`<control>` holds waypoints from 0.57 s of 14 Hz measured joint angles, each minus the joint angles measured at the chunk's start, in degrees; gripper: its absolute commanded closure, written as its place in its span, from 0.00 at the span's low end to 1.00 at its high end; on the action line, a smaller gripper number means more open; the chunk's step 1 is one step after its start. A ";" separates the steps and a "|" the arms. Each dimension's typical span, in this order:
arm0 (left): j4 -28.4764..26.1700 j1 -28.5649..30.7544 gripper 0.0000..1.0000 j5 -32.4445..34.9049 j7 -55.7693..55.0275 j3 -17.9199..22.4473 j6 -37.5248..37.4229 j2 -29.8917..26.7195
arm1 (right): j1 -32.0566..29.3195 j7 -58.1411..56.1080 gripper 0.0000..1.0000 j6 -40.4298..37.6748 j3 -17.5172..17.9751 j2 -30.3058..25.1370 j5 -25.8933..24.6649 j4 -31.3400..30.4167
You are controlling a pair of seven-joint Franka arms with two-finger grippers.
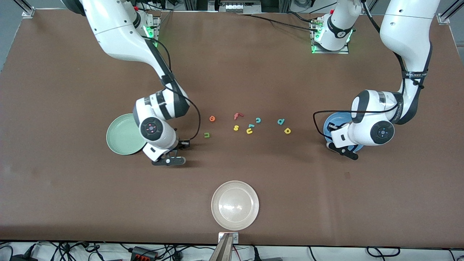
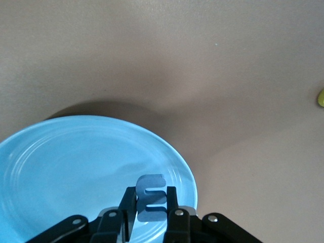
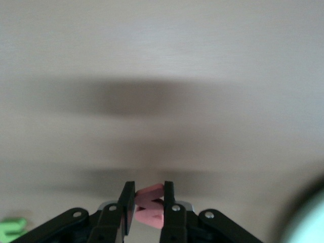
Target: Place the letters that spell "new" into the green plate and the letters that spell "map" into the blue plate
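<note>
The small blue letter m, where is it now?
The small blue letter m is pinched in the left gripper, over the round bright blue plate at the left arm's end of the table.

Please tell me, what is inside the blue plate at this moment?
No letter lies in the blue plate. The left hand holds the blue m over its rim. In the front view the left arm covers most of the plate.

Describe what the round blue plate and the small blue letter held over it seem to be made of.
The round bright blue plate looks like glazed ceramic or hard glossy plastic: smooth, with soft sheen and faint concentric rings. The small blue letter m, held in the left gripper, looks like matte foam or soft rubber: thick, flat-cut edges, no shine. Neither is certain.
</note>
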 measured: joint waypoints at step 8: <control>0.69 -1.04 0.00 0.00 -3.22 -2.63 -2.36 -3.41 | -8.81 -10.78 1.00 -3.75 -3.40 -11.05 -0.65 -14.38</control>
